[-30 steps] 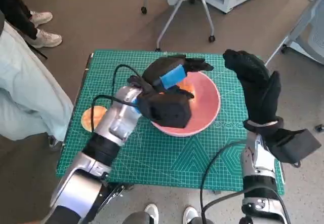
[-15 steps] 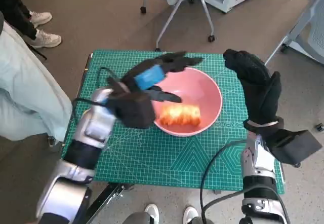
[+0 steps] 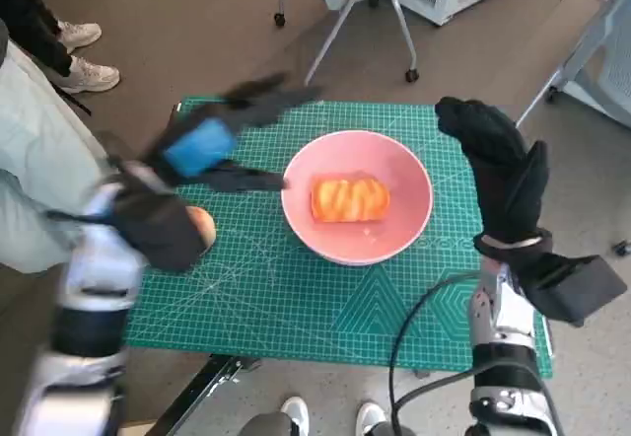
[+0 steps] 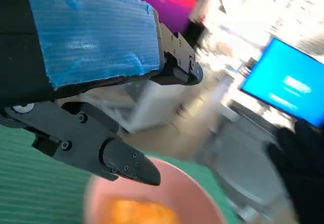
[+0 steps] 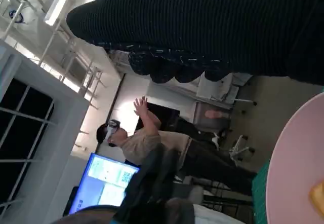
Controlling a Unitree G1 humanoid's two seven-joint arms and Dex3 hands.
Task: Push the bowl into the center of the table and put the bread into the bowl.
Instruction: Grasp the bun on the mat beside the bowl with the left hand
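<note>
The pink bowl (image 3: pixel 357 197) stands near the middle of the green mat (image 3: pixel 296 298), and the golden bread (image 3: pixel 349 199) lies inside it. My left hand (image 3: pixel 212 145) hovers left of the bowl, blurred, fingers spread and holding nothing. The left wrist view shows its black fingers (image 4: pixel 126 160) above the bowl (image 4: pixel 167 193) and bread (image 4: pixel 139 211). My right hand (image 3: pixel 498 165) is raised upright at the bowl's right side, fingers apart, empty. In the right wrist view the glove (image 5: pixel 212 26) fills the top and the bowl's rim (image 5: pixel 298 158) shows at the edge.
An orange round thing (image 3: pixel 197 224) lies on the mat's left side, partly hidden by my left arm. A person's legs and shoes (image 3: pixel 74 56) are at the left. Office chairs (image 3: pixel 355 2) stand beyond the table. A person (image 5: pixel 147 140) shows in the right wrist view.
My left hand has let the bread go into the bowl and pulled away to the left, now clear of the bowl. The right hand has stayed still.
</note>
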